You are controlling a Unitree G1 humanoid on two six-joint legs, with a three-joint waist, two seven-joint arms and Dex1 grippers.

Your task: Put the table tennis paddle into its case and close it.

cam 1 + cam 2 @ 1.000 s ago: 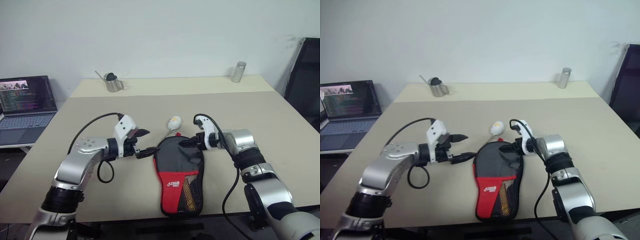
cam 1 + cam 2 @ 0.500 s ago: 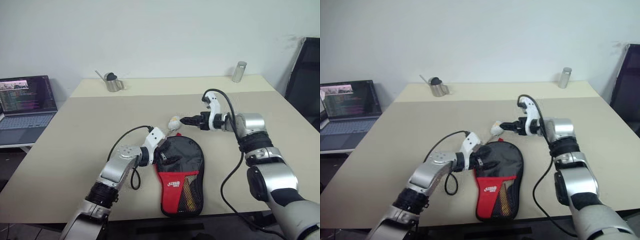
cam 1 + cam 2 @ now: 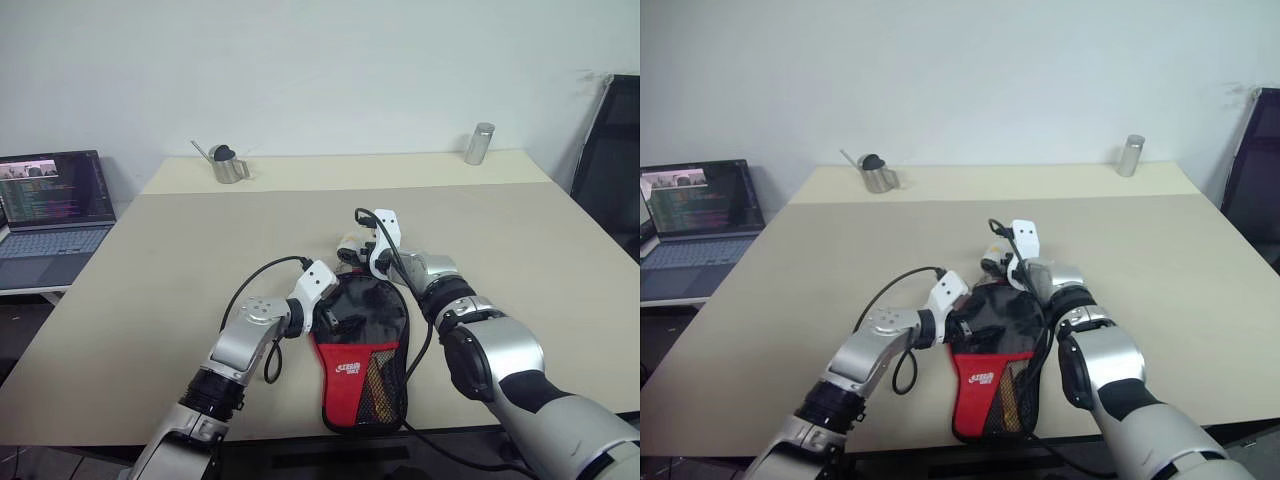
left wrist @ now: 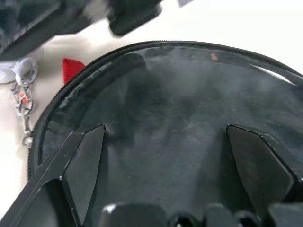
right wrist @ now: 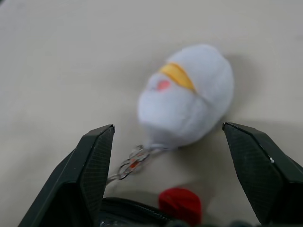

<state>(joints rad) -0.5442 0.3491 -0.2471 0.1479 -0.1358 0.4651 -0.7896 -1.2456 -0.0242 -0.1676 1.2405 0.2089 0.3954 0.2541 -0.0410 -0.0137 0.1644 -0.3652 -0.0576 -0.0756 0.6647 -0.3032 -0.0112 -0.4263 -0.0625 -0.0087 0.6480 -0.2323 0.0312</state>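
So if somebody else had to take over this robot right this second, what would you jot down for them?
Left gripper: fingers open, over the round black top of the case, holding nothing.
Right gripper: fingers open either side of the small white plush charm on a chain at the case's top edge, not gripping it.
The case lies flat near the front edge of the table. The table tennis paddle cannot be made out; something tan shows through the mesh pocket.
Done: cannot tell whether the zip is shut.
Left: check the zip and finish closing if needed.
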